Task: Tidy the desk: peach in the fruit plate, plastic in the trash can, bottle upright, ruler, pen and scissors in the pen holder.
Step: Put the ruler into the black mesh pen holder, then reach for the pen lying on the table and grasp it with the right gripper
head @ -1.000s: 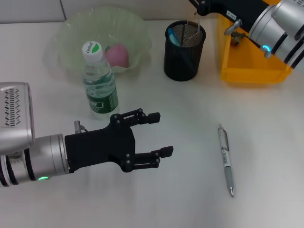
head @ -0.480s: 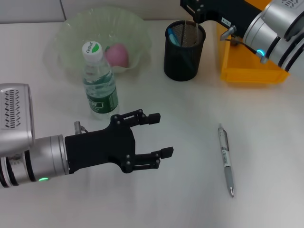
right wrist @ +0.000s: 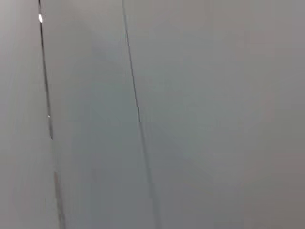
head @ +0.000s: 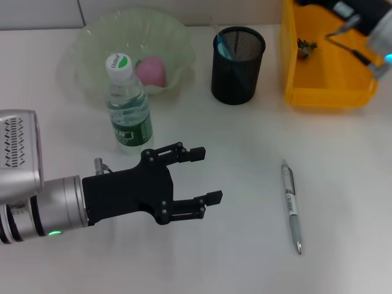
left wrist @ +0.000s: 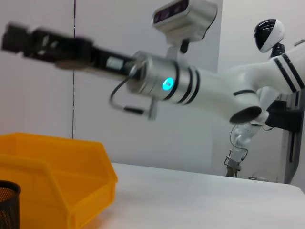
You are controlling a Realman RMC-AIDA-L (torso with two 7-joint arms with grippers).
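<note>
A pink peach point(head: 151, 70) lies in the clear fruit plate point(head: 86, 37). In front of the plate a water bottle point(head: 128, 104) stands upright. The black mesh pen holder point(head: 237, 67) has a blue item point(head: 223, 48) inside; I cannot tell ruler from scissors there. A grey pen point(head: 291, 205) lies flat on the desk at the right. My left gripper point(head: 207, 174) hovers open and empty just in front of the bottle. The right arm point(head: 373, 24) is at the far right corner. The left wrist view shows the right gripper point(left wrist: 28, 40) raised above the yellow bin point(left wrist: 57, 162).
The yellow bin point(head: 324, 67) stands right of the pen holder with a small dark scrap point(head: 304, 44) inside. Bare desk stretches between my left gripper and the pen. The right wrist view shows only a grey wall.
The right arm has pulled back from above the pen holder, rising toward the far right corner. My left arm has stayed still.
</note>
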